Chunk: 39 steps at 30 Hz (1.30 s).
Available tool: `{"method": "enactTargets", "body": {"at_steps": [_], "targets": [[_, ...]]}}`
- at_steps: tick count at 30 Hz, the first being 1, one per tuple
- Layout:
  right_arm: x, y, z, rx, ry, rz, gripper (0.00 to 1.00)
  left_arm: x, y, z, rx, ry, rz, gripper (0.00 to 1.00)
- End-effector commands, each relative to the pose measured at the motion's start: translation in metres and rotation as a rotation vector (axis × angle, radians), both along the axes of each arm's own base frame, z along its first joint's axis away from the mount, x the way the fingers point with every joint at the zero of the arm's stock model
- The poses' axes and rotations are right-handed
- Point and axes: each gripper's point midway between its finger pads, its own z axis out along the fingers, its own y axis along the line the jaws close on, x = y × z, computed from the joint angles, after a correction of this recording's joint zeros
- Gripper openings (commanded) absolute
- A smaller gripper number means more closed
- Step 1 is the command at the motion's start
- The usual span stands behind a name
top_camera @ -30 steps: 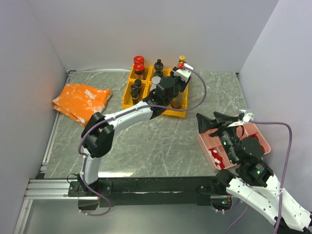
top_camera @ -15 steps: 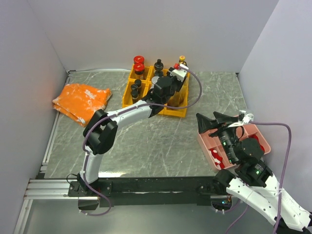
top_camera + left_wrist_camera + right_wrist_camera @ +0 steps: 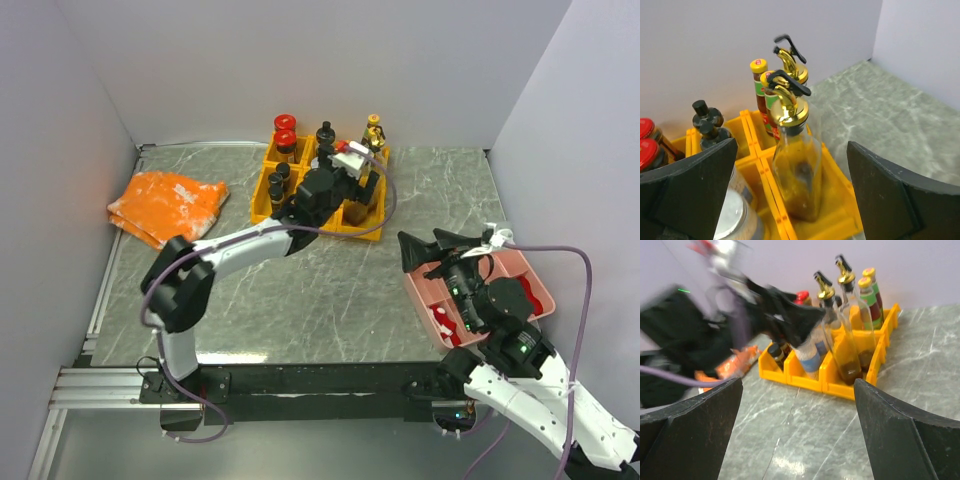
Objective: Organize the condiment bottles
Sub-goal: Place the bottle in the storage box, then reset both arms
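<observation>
The condiment bottles stand in a yellow divided tray at the back of the table. In the left wrist view a clear bottle with a gold pourer stands upright in the tray's near right compartment. My left gripper is open around it, with a gap on each side. Behind it are a second gold-pourer bottle, yellow-capped bottles, a black-topped bottle, red caps and a silver-lidded jar. My right gripper is open and empty over bare marble, facing the tray.
An orange cloth lies at the left of the table. A pink tray holding red and white packets sits at the right, under my right arm. White walls close in the back and both sides.
My left gripper has opened and let go of the gold-pourer bottle, which now stands in the tray's near right compartment. The left arm has drawn back a little. The right arm barely moved.
</observation>
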Motion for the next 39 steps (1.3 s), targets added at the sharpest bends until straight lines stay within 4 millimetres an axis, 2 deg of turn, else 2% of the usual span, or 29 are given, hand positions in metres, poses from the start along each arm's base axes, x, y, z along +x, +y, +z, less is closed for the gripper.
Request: {"method": "enactTargets", "body": {"at_steps": [1,2,3,4,5,6,7,9,10,11,12,13,14,15,16,17,18,19,20,22,23,27,39], "targets": [[0.004,0.013,0.008,0.022,0.037,0.037,1.0,-0.047,0.029,0.09,-0.218,-0.043,-0.046,0.96],[0.004,0.017,0.005,0.018,0.055,0.045,1.0,-0.052,0.034,0.08,-0.199,-0.002,-0.042,0.96],[0.008,0.021,0.0,0.007,0.085,0.046,1.0,-0.058,0.038,0.08,-0.212,0.033,-0.046,0.97],[0.008,0.022,0.001,0.012,0.104,0.05,1.0,-0.068,0.048,0.095,-0.239,0.035,-0.048,0.96],[0.009,0.025,0.001,0.011,0.119,0.056,1.0,-0.074,0.053,0.093,-0.242,0.061,-0.046,0.97],[0.012,0.029,-0.004,-0.003,0.145,0.058,1.0,-0.079,0.058,0.08,-0.236,0.139,-0.033,0.96],[0.011,0.03,-0.003,-0.007,0.158,0.062,1.0,-0.091,0.068,0.093,-0.254,0.146,-0.043,0.96],[0.013,0.033,-0.004,-0.021,0.18,0.064,1.0,-0.11,0.077,0.078,-0.207,0.229,-0.062,0.96],[0.012,0.032,-0.001,-0.013,0.184,0.064,1.0,-0.122,0.091,0.093,-0.228,0.218,-0.063,0.96],[0.012,0.033,0.001,-0.011,0.183,0.067,1.0,-0.129,0.099,0.092,-0.231,0.227,-0.053,0.97],[0.012,0.034,0.004,-0.008,0.182,0.073,1.0,-0.136,0.109,0.075,-0.211,0.278,-0.03,0.96],[0.011,0.036,0.006,0.013,0.186,0.08,1.0,-0.146,0.128,0.088,-0.251,0.261,-0.008,0.96],[0.01,0.035,0.007,0.026,0.188,0.081,1.0,-0.152,0.137,0.075,-0.24,0.281,0.009,0.97],[0.008,0.036,0.006,0.033,0.198,0.086,1.0,-0.158,0.145,0.071,-0.246,0.298,0.018,0.96],[0.007,0.037,0.006,0.048,0.208,0.093,1.0,-0.172,0.16,0.076,-0.262,0.289,0.014,0.96],[0.005,0.035,0.007,0.058,0.206,0.092,1.0,-0.178,0.166,0.058,-0.242,0.315,0.018,0.96],[0.005,0.035,0.005,0.064,0.21,0.093,1.0,-0.184,0.171,0.055,-0.247,0.317,0.011,0.96],[0.005,0.036,-0.001,0.071,0.22,0.096,1.0,-0.195,0.183,0.06,-0.274,0.301,0.007,0.96],[0.003,0.037,0.001,0.079,0.213,0.103,1.0,-0.199,0.188,0.049,-0.275,0.314,0.014,0.97],[0.003,0.037,-0.001,0.082,0.211,0.106,1.0,-0.212,0.198,0.057,-0.337,0.303,-0.008,0.96],[0.004,0.037,-0.002,0.077,0.215,0.1,1.0,-0.217,0.197,0.055,-0.342,0.307,-0.033,0.96],[0.002,0.037,0.0,0.073,0.209,0.112,1.0,-0.226,0.202,0.066,-0.373,0.283,-0.062,0.96],[-0.001,0.033,0.005,0.08,0.192,0.108,1.0,-0.227,0.196,0.066,-0.368,0.294,-0.084,0.96]]}}
